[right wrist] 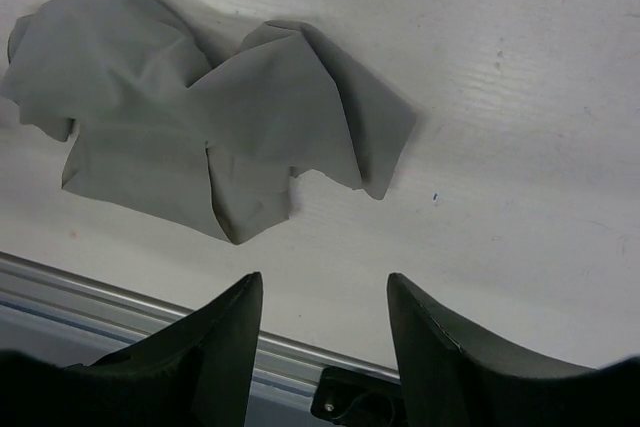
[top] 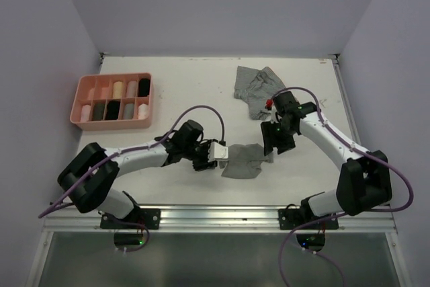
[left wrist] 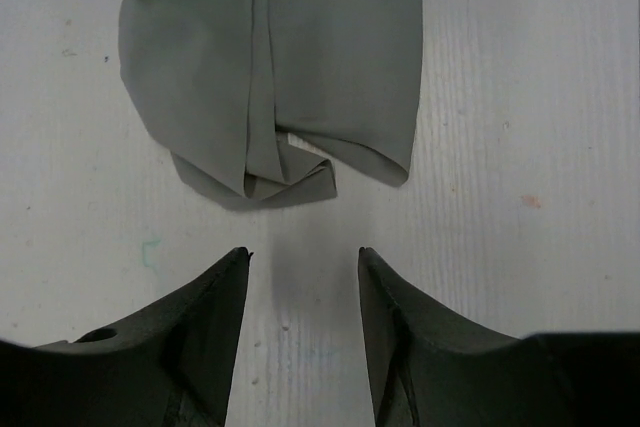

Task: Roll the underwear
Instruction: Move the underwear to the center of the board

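A grey piece of underwear (top: 243, 160) lies crumpled and partly folded on the table between the two arms. It shows in the left wrist view (left wrist: 270, 67) and in the right wrist view (right wrist: 200, 127). My left gripper (top: 223, 154) is open and empty, just left of the garment's edge, its fingertips (left wrist: 238, 265) a short way off the fabric. My right gripper (top: 271, 147) is open and empty at the garment's right end, its fingertips (right wrist: 250, 292) apart from the cloth. A grey striped piece of underwear (top: 256, 85) lies loose at the back right.
A pink compartment tray (top: 149, 102) at the back left holds several rolled garments. The metal rail at the table's near edge (right wrist: 120, 297) runs close below the right gripper. Walls close in the table on the left, back and right.
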Action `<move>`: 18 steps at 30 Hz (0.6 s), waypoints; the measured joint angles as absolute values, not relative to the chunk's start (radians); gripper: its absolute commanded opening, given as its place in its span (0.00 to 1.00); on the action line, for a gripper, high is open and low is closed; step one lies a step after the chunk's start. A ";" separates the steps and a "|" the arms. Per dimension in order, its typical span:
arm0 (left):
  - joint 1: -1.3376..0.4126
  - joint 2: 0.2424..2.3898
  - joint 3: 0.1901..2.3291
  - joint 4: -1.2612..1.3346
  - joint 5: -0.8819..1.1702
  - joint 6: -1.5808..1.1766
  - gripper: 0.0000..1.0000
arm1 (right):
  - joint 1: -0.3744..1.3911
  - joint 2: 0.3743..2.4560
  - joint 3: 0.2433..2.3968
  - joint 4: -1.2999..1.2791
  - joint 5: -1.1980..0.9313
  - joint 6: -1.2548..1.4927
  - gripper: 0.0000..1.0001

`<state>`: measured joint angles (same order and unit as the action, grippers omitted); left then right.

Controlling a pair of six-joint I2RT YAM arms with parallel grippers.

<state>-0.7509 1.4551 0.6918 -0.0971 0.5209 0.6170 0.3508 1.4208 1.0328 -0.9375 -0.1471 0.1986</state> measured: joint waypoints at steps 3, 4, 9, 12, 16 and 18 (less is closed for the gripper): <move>-0.796 1.523 0.709 -0.059 0.491 0.603 0.48 | 0.318 1.426 1.033 -0.941 -0.149 0.198 0.57; -0.804 1.546 0.717 -0.051 0.484 0.598 0.46 | 0.311 1.429 1.033 -0.943 -0.150 0.198 0.57; -0.826 1.641 0.769 -0.041 0.463 0.590 0.37 | 0.262 1.442 1.033 -0.954 -0.167 0.190 0.55; -0.832 1.680 0.810 -0.042 0.463 0.587 0.28 | 0.250 1.443 1.033 -0.958 -0.176 0.187 0.55; -0.834 1.721 0.864 -0.071 0.456 0.586 0.00 | 0.250 1.455 1.033 -0.958 -0.178 0.183 0.54; -0.834 1.737 0.894 -0.095 0.446 0.592 0.00 | 0.250 1.459 1.033 -0.958 -0.179 0.181 0.53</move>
